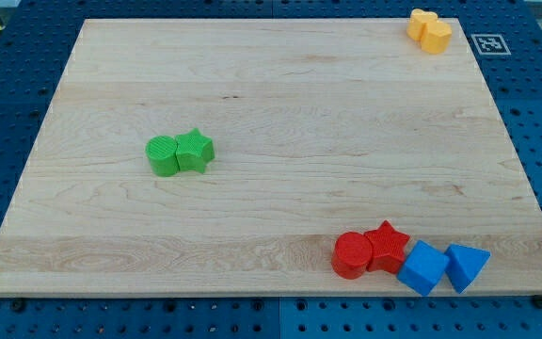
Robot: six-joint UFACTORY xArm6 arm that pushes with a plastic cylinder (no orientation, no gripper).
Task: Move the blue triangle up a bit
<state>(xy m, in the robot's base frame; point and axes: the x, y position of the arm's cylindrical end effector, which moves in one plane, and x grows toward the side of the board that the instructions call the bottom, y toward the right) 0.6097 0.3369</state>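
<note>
The blue triangle (466,266) lies near the board's bottom right corner, at the view's lower right. A blue cube (423,267) touches its left side. A red star (387,246) and a red cylinder (353,254) sit just left of the cube, all in one row. My tip and the rod do not show in the camera view.
A green cylinder (163,155) and a green star (194,149) sit together at the left middle. Two yellow blocks (429,30) sit at the top right corner. The wooden board (271,104) lies on a blue pegboard; a tag (489,43) is beside it.
</note>
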